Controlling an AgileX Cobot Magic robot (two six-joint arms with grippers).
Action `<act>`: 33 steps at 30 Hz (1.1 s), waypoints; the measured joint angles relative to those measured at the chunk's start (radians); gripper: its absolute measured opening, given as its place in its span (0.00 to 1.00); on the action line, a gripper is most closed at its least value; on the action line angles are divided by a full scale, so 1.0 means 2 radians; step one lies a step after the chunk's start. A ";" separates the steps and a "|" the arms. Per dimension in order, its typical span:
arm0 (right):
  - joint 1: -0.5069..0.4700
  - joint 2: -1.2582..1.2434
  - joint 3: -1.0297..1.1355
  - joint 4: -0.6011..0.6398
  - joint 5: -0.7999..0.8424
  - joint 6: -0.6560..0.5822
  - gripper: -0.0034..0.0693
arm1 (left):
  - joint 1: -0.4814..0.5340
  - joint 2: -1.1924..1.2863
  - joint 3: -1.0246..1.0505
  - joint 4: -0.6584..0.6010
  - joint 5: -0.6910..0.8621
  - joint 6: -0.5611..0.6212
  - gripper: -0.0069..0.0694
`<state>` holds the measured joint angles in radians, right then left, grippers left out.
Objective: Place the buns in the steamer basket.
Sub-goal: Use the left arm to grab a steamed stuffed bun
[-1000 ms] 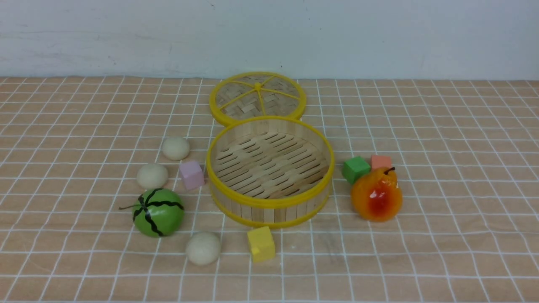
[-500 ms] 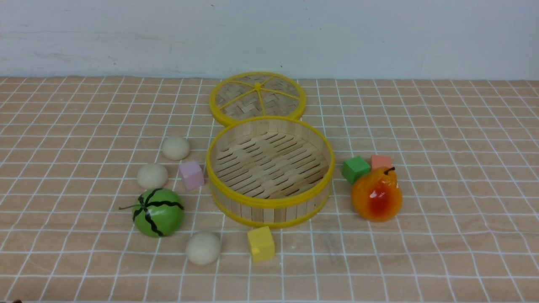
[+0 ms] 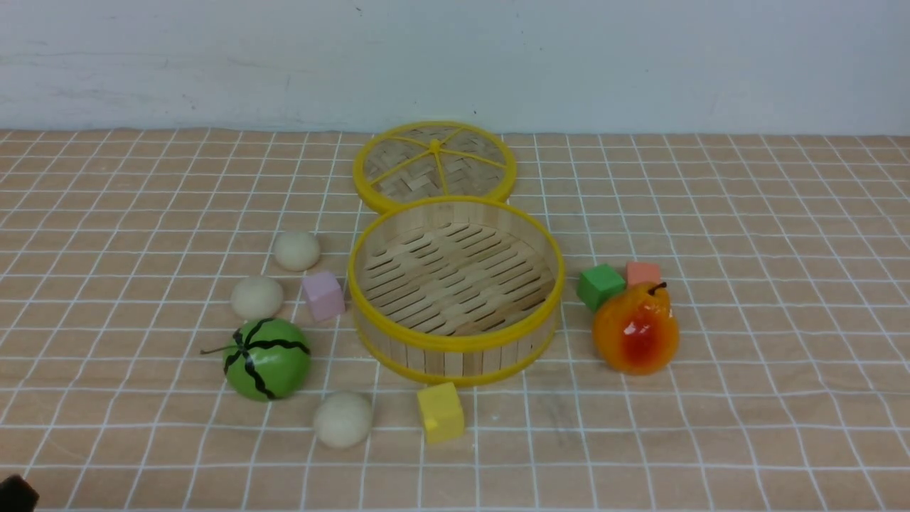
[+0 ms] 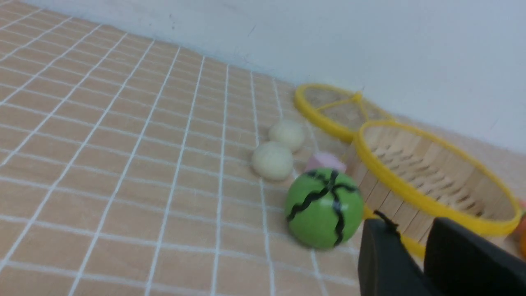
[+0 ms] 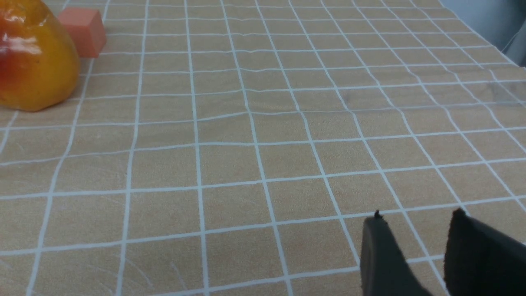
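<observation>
Three cream-white buns lie left of the steamer basket [image 3: 455, 346]: a far bun [image 3: 297, 250], a middle bun [image 3: 257, 297] and a near bun [image 3: 343, 419]. The basket holds nothing. My left gripper [image 3: 15, 494] just shows at the front view's bottom-left corner. In the left wrist view the left gripper [image 4: 411, 225] is open and empty, short of the basket [image 4: 415, 200], with two buns [image 4: 286, 134] [image 4: 272, 160] beyond; the near bun is out of that view. My right gripper [image 5: 417, 216] is open and empty over bare cloth, and is out of the front view.
A green striped melon [image 3: 268, 358] and a pink cube [image 3: 323, 295] sit among the buns. A yellow cube [image 3: 440, 412] lies in front of the basket, and the woven lid [image 3: 435, 167] behind it. A pear [image 3: 636, 328], a green cube [image 3: 601, 286] and a salmon cube [image 3: 643, 273] stand to the right.
The left gripper's dark tip has come into the front view at the bottom-left corner. Nothing on the table has moved.
</observation>
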<state>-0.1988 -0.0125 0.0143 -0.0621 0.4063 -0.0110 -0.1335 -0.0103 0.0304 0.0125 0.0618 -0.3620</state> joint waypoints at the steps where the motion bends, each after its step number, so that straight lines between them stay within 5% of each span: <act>1: 0.000 0.000 0.000 0.000 0.000 0.000 0.38 | 0.000 0.000 0.000 0.000 -0.006 -0.001 0.30; 11: 0.000 0.000 0.000 0.000 0.000 0.000 0.38 | 0.001 0.037 -0.077 -0.041 -0.051 -0.006 0.31; 20: 0.000 0.000 0.000 0.000 0.000 0.000 0.38 | 0.001 0.237 -0.311 -0.071 0.125 -0.022 0.31; 33: 0.000 0.000 0.000 0.000 0.000 0.000 0.38 | 0.001 0.490 -0.346 -0.099 0.202 -0.009 0.33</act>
<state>-0.1988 -0.0125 0.0143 -0.0621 0.4063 -0.0110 -0.1324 0.9704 -0.6614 -0.1847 0.4665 -0.3793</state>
